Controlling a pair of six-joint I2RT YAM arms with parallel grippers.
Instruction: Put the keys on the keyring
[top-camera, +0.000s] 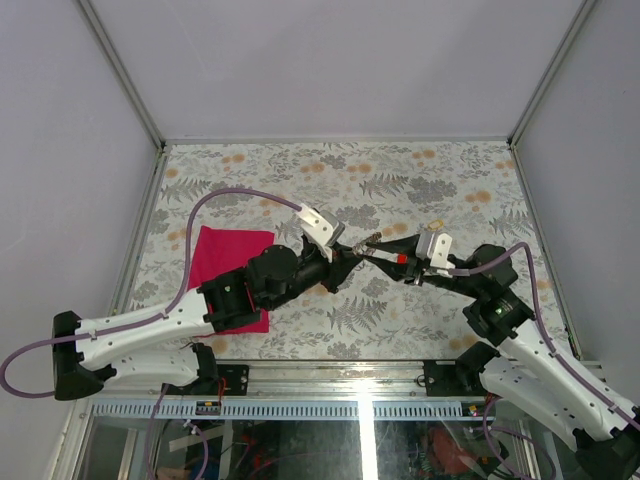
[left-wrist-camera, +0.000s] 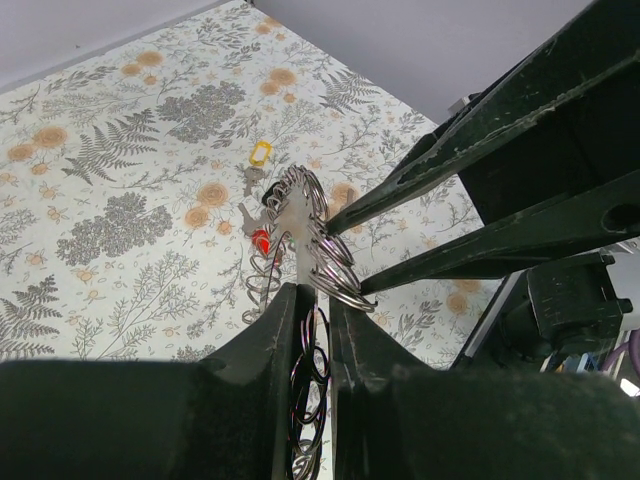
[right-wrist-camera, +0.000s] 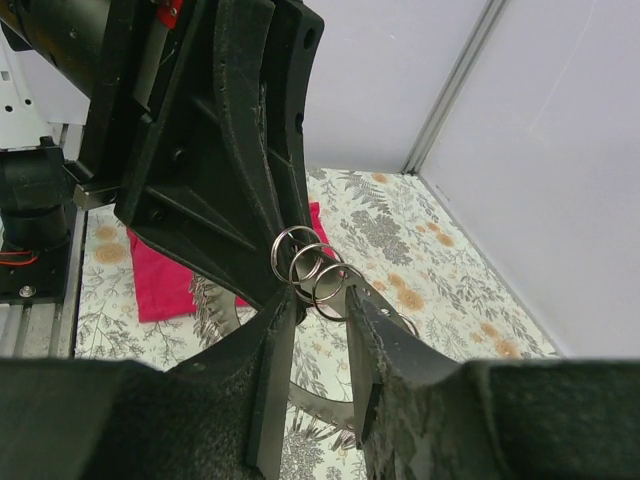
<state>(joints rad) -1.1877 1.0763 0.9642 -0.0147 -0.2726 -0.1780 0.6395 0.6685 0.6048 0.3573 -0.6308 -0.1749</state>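
Ring-prep step, I'd say: left hand (left-wrist-camera: 317, 300) pinched shut on the keyring (left-wrist-camera: 322, 262), right hand (right-wrist-camera: 318, 295) half-open astride its loops, can't tell if it's gripping. Next up, spread a loop, then grab the keys (left-wrist-camera: 259, 240) off the surface (left-wrist-camera: 120, 250).

- A robotics lab test cell: plain pale wall panels (top-camera: 330, 60) in metal framing.
- Left arm (top-camera: 150, 330) and right arm (top-camera: 545, 375) bolted along a rail (top-camera: 330, 377).
- Floral-covered counter (top-camera: 250, 170), trailing cables (top-camera: 235, 193).
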